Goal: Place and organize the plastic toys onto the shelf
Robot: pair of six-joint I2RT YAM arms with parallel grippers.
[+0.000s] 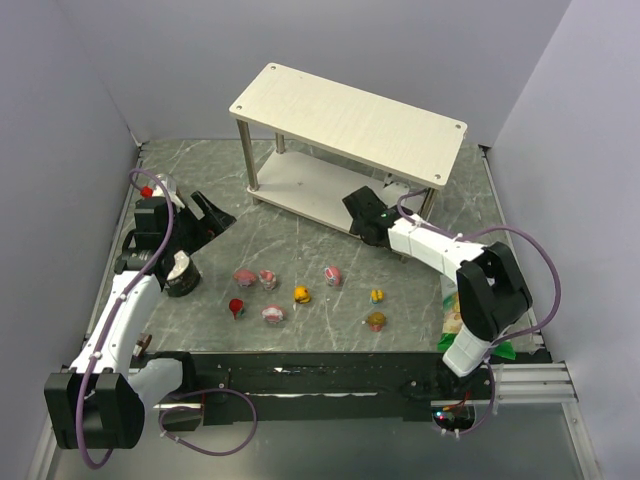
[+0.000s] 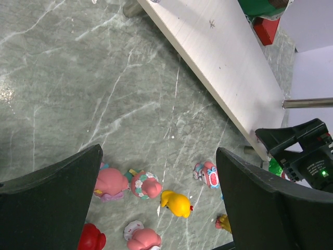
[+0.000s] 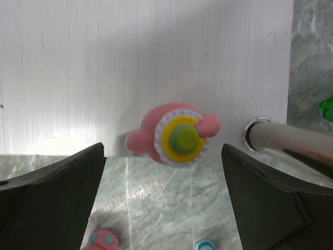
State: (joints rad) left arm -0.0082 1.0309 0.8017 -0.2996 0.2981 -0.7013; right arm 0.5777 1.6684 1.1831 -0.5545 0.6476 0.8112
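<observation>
- Sitting on the shelf (image 3: 78, 62), what is that?
- A pink toy (image 3: 174, 136) with a white frill, a yellow ring and a green knob. It is at the board's edge, between the right gripper's (image 1: 358, 208) wide-open fingers. Nothing touches it.
- Any room?
- A post (image 3: 281, 136) stands just right. The left gripper (image 2: 158, 150) is wide open and empty, with toys (image 2: 176, 203) on the table (image 2: 62, 78) near its fingers.

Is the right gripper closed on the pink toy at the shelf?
No, the right gripper is open, its fingers standing wide apart from the pink toy that sits at the edge of the shelf.
</observation>
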